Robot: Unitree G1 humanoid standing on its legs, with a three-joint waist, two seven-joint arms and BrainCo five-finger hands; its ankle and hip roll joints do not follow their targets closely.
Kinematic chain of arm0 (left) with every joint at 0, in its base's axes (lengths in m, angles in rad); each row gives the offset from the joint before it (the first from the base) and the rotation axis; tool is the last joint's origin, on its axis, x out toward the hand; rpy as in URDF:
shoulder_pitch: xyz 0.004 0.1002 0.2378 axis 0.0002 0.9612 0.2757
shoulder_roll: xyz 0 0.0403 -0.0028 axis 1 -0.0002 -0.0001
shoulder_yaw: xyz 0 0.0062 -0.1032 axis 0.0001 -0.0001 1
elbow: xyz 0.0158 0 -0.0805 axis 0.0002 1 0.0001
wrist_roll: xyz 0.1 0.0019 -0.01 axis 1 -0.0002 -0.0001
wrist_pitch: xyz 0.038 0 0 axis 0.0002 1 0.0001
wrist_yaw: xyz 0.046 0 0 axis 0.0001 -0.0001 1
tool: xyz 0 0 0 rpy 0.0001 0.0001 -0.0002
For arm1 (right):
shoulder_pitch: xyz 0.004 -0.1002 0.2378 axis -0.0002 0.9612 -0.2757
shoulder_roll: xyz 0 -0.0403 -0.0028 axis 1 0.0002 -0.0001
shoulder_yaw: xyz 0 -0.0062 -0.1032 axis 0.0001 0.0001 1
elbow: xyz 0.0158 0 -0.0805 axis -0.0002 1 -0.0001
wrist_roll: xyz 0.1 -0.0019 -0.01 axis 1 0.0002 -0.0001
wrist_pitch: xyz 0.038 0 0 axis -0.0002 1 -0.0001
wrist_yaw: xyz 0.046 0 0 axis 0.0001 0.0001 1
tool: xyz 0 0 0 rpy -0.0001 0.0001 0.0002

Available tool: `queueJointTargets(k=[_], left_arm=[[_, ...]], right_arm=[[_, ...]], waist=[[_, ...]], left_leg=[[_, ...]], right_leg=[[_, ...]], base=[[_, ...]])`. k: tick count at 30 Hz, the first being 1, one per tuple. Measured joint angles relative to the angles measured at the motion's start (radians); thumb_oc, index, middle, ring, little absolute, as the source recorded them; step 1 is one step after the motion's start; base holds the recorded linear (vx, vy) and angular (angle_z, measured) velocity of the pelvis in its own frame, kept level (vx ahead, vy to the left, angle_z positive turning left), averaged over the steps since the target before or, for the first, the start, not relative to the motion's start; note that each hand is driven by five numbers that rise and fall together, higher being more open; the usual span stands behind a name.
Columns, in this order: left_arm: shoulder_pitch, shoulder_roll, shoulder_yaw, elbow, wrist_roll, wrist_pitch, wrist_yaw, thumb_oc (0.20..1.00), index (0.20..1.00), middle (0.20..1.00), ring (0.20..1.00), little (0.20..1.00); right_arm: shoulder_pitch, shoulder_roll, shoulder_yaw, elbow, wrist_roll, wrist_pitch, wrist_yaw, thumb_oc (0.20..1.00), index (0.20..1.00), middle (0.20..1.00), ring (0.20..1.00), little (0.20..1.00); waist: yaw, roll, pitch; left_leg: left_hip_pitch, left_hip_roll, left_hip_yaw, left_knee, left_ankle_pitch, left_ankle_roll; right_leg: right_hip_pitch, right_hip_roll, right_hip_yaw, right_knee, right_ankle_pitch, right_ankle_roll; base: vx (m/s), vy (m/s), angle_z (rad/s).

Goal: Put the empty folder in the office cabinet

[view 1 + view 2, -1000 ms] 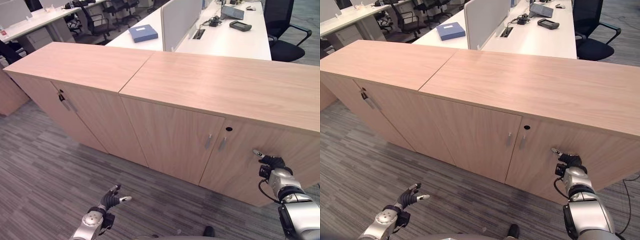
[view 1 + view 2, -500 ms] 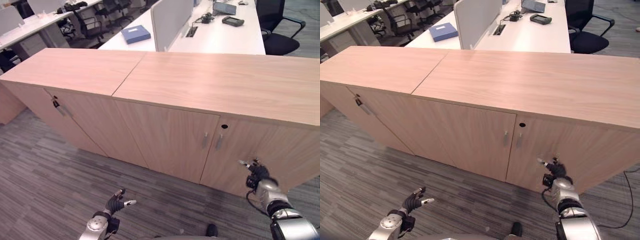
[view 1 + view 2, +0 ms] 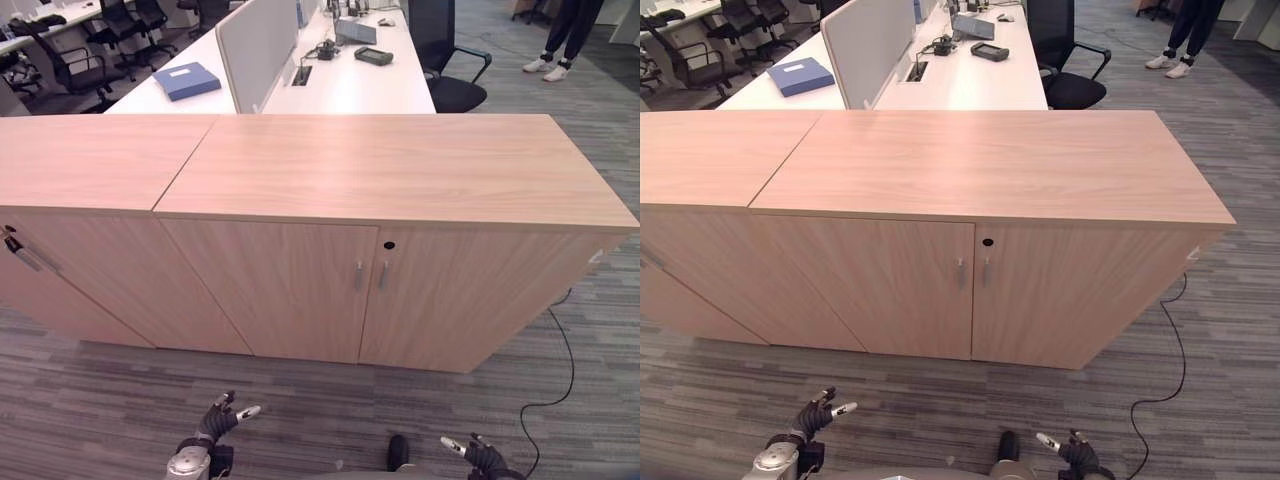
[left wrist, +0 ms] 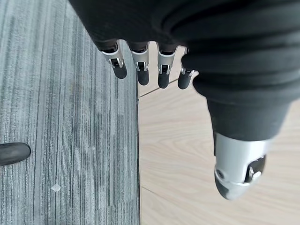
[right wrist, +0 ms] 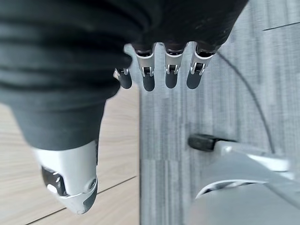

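well, both the left hand (image 3: 222,421) and right hand (image 3: 478,455) hang released and empty; the cabinet (image 3: 400,220) doors are closed, blue folder (image 3: 188,80) far, so a misjudged reach looks likely.

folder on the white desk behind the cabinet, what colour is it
Blue. The folder lies flat on the white desk; the right eye view shows it best.

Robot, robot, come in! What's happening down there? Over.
Both hands open, low, holding nothing: left hand, right hand. Blue folder on the desk behind. Cabinet doors shut.
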Motion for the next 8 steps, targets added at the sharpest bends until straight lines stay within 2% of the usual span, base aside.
queueJointTargets(k=[4, 8], left_arm=[[-0.004, -0.003, -0.021, 0.006, 0.000, 0.000, 0.000, 1.000, 1.000, 1.000, 1.000, 1.000], [-0.014, -0.003, -0.021, 0.003, 0.000, -0.001, 0.000, 1.000, 1.000, 1.000, 1.000, 1.000]], right_arm=[[-0.026, -0.003, 0.000, 0.005, 0.001, 0.000, 0.003, 1.000, 1.000, 1.000, 1.000, 1.000], [-0.059, -0.002, 0.001, 0.011, 0.002, -0.001, 0.013, 1.000, 1.000, 1.000, 1.000, 1.000]], waist=[[-0.003, 0.017, -0.006], [-0.001, 0.017, -0.007]], left_leg=[[0.007, -0.001, 0.015, 0.000, -0.002, -0.001], [0.013, -0.002, 0.031, -0.002, -0.005, -0.003]], right_leg=[[0.002, 0.003, 0.017, 0.000, 0.007, 0.003], [-0.001, 0.005, 0.033, 0.000, 0.006, 0.001]], base=[[0.00, 0.005, -0.10], [0.00, 0.001, -0.12]])
